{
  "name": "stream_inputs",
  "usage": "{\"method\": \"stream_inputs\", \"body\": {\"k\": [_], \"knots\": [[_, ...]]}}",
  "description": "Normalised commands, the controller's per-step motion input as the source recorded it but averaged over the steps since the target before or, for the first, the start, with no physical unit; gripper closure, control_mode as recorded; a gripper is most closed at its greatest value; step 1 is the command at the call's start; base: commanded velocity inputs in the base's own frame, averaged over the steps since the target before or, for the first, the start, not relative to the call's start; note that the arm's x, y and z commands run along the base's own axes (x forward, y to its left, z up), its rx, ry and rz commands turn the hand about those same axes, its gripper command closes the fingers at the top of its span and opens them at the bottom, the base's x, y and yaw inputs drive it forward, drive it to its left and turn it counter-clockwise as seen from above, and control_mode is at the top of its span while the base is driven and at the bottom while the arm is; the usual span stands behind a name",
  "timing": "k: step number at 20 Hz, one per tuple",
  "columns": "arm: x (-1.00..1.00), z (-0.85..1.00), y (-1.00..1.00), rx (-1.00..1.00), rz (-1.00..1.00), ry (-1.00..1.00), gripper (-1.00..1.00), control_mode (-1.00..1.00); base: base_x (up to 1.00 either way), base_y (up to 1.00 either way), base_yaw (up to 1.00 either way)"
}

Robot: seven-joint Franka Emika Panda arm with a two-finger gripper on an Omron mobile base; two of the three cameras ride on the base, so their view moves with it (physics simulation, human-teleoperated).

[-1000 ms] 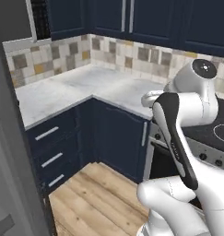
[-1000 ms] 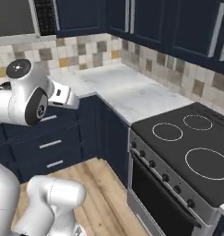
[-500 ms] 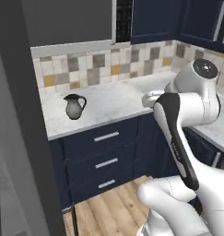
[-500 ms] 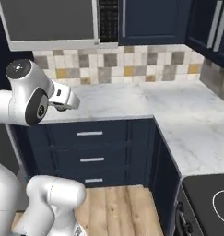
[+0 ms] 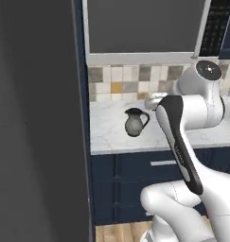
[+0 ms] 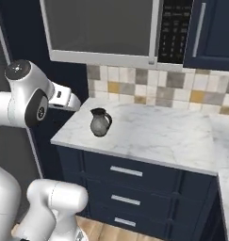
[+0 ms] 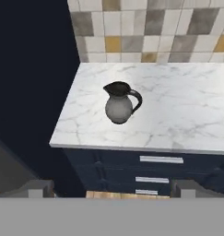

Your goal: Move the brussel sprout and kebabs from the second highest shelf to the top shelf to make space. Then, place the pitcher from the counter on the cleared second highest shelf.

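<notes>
At the bottom of the hand view, the claw [image 7: 111, 188] stood spread wide, its two light grey tips [image 7: 38, 188] far apart at the lower left and lower right corners with nothing between them. Lower right in the left base view, the white arm [image 5: 180, 142] rose from its base, bent at a dark-striped elbow link and folded back to a round joint cap at the upper right; the hand pointed out toward the bench [image 5: 182, 137]. From the right base view the same arm filled the left edge, its wrist block [image 6: 64, 98] jutting right at mid-height, just short of the bench's left corner.

Beyond the hand, the pitcher [image 7: 119, 103] stood upright near the left end of the marbled bench, centre of the hand view, handle turned to the right of the frame and dark rim at the top. It sat well clear of the claw. Navy drawer fronts [image 6: 127, 172] with silver bar handles lay below the worktop edge.

Farther back, a tiled backsplash [image 6: 153, 87] of grey, cream and yellow squares ran behind the bench, and a microwave [image 6: 106, 28] hung above it. A tall dark grey panel [image 5: 36, 123] took up the whole left of the left base view, close to the camera.
</notes>
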Motion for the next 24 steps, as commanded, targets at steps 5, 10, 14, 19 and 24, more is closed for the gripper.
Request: {"method": "stream_inputs", "body": {"k": [5, 10, 14, 19, 24], "knots": [[0.00, 0.00, 0.00, 0.00, 0.00, 0.00, -1.00, 1.00, 0.47, -0.38, 0.53], [0.00, 0.00, 0.00, 0.00, 0.00, 0.00, -1.00, 1.00, 0.25, -0.54, 0.48], [0.00, 0.00, 0.00, 0.00, 0.00, 0.00, -1.00, 1.00, 0.15, -0.61, 0.43], [0.00, 0.00, 0.00, 0.00, 0.00, 0.00, -1.00, 1.00, 0.09, -0.64, 0.38], [0.00, 0.00, 0.00, 0.00, 0.00, 0.00, -1.00, 1.00, 0.02, -0.33, 0.19]]}}
